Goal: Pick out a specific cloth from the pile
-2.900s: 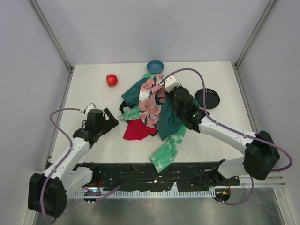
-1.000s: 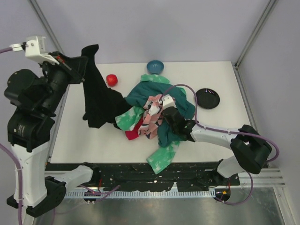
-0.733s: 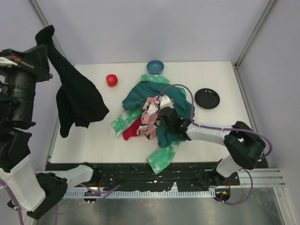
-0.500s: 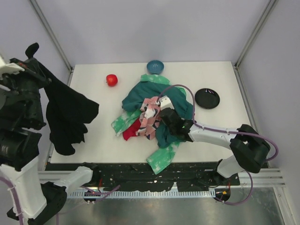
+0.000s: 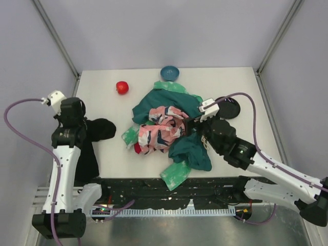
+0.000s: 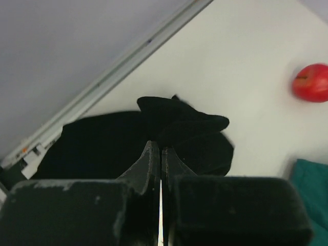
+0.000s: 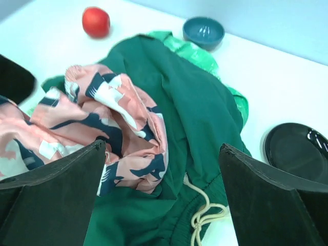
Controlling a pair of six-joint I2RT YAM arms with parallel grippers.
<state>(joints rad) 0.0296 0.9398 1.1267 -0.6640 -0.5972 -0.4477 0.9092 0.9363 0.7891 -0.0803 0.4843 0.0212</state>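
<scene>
Black fabric, one piece only: the cloth (image 5: 98, 130) lies bunched at the left edge of the table (image 5: 236, 82), well apart from the pile (image 5: 164, 128), with a long part trailing toward the near left corner and over the table's edge. There are two grippers. The left gripper (image 6: 157, 148) sits at the cloth's left end, its fingers closed together on a raised fold of the black fabric, with only a thin sliver of light between them lower down. The right gripper (image 7: 163, 148) hangs over the near right part of the pile with its fingers spread wide, holding nothing. The pile is a single heap at the table's middle: one large dark teal garment (image 7: 189, 102), one pink patterned cloth (image 7: 128, 118) on top of it toward the left, mint-green mottled fabric (image 5: 177, 171) showing at the far, left and near sides, and a bit of red cloth (image 5: 137, 148) at the near left. Around it stand one red apple (image 5: 122, 87) far left, one blue bowl (image 5: 169, 73) at the far edge, and one black plate (image 5: 233, 108) to the right, partly hidden by the right arm
</scene>
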